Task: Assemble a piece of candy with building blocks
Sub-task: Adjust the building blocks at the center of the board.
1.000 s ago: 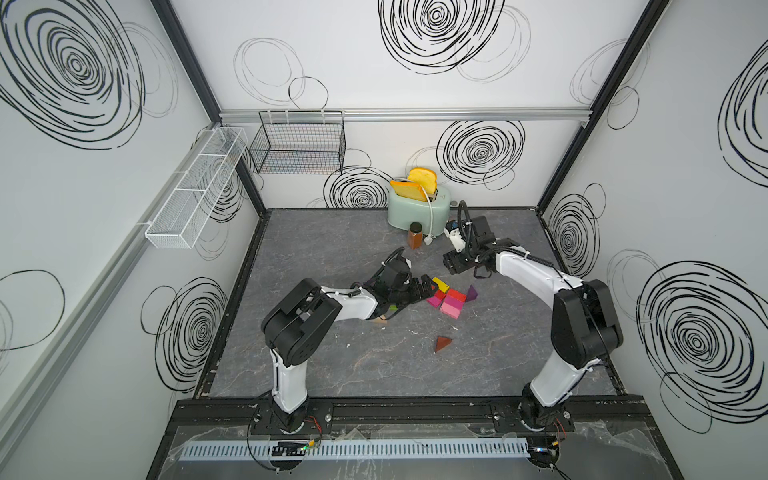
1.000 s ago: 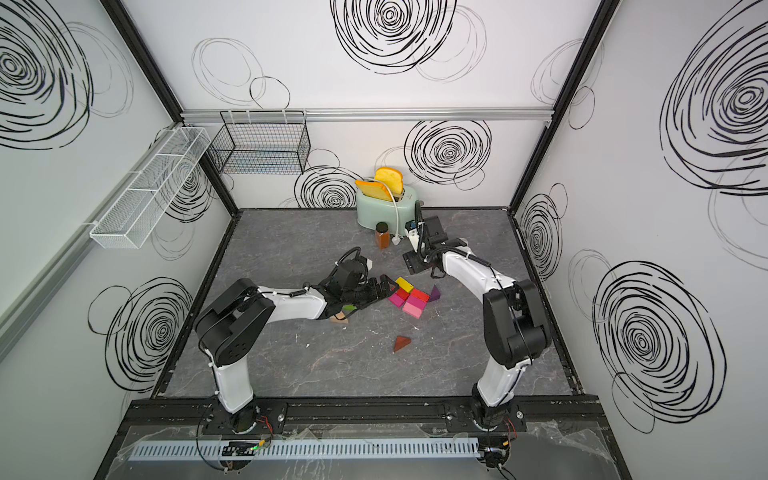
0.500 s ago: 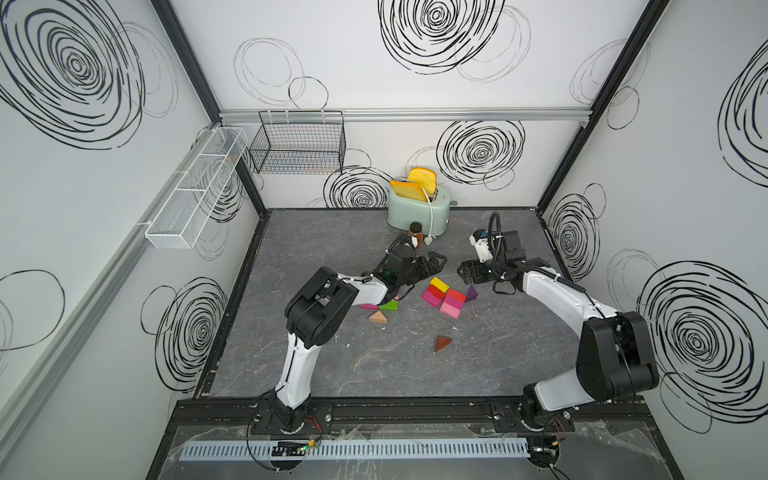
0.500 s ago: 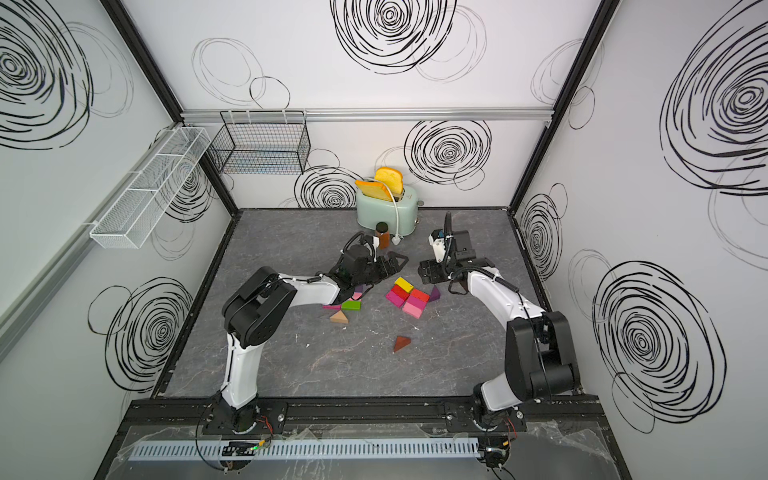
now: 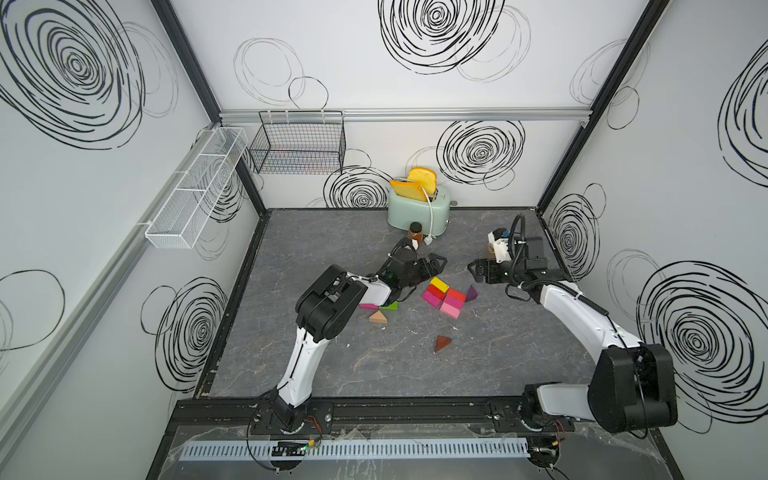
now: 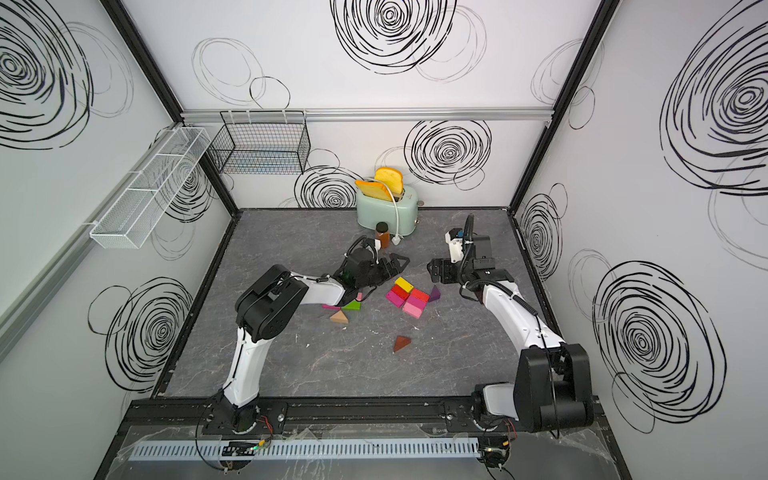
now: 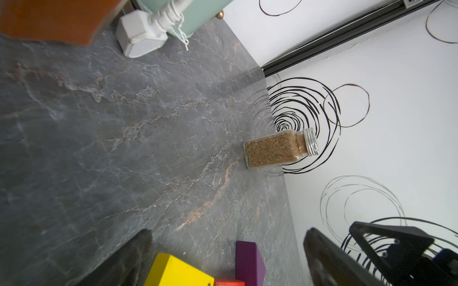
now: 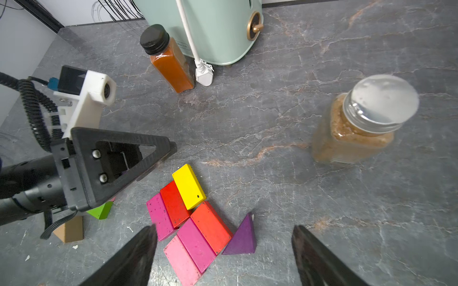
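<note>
In both top views, shows the building blocks (image 5: 446, 296) packed together mid-bench (image 5: 374, 374): yellow, red, magenta and pink bricks, with a purple wedge (image 5: 471, 293) at one side. Puts the left claw (image 5: 436, 268), spread wide, just beside the yellow brick (image 5: 439, 285) on the toaster (image 5: 417, 212) side. Puts the right claw (image 5: 473, 272) near the purple wedge but apart from it, probably spread too, though small there. Leaves a tan wedge (image 5: 377, 318), a green block (image 5: 390, 306) and a brown wedge (image 5: 442, 343) lying loose, apart from the cluster. From the left wrist, shows spread fingers gripping nothing, the yellow brick close by one, the purple wedge between them, and a spice jar (image 7: 280, 149) upright by the wall. From the right wrist, shows fingers parted and empty, the cluster lying between and beyond them.
</note>
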You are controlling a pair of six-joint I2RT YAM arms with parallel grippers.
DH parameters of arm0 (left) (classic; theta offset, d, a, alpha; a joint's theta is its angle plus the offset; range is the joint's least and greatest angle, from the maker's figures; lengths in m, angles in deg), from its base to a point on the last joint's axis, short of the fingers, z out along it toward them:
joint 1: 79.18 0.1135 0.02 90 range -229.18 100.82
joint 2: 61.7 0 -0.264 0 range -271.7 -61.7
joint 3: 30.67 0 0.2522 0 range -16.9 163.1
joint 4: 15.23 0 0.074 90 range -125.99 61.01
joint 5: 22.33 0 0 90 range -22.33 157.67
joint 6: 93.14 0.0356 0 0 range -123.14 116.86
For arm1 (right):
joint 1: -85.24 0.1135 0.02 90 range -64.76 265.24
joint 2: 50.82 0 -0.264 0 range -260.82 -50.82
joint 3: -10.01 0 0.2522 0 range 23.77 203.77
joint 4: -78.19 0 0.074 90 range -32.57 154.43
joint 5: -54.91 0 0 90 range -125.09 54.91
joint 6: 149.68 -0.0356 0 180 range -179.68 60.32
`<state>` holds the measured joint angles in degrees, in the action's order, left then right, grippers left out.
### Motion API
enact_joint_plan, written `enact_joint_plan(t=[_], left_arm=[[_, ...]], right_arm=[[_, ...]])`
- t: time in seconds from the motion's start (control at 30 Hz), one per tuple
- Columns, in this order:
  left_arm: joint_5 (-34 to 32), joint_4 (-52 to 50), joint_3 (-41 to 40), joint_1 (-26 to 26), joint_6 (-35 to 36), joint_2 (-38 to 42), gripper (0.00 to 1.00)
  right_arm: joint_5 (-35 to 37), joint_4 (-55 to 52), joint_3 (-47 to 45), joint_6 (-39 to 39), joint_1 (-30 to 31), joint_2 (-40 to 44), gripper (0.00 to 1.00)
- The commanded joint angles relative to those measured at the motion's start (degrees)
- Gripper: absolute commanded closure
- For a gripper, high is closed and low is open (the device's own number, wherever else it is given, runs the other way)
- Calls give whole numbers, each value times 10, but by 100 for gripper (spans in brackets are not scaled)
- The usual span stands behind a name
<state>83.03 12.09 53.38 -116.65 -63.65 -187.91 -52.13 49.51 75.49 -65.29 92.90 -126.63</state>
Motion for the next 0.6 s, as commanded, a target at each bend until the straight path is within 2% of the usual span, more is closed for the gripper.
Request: enact_joint_plan(t=[0.0, 0.57], left_arm=[[0, 58, -7, -7, -21, -18, 1], [-13, 83, -41, -21, -42, -19, 1]], right_arm=[[-15, 7, -2, -3, -4, 7, 11], [-21, 14, -5, 0, -12, 15, 11]])
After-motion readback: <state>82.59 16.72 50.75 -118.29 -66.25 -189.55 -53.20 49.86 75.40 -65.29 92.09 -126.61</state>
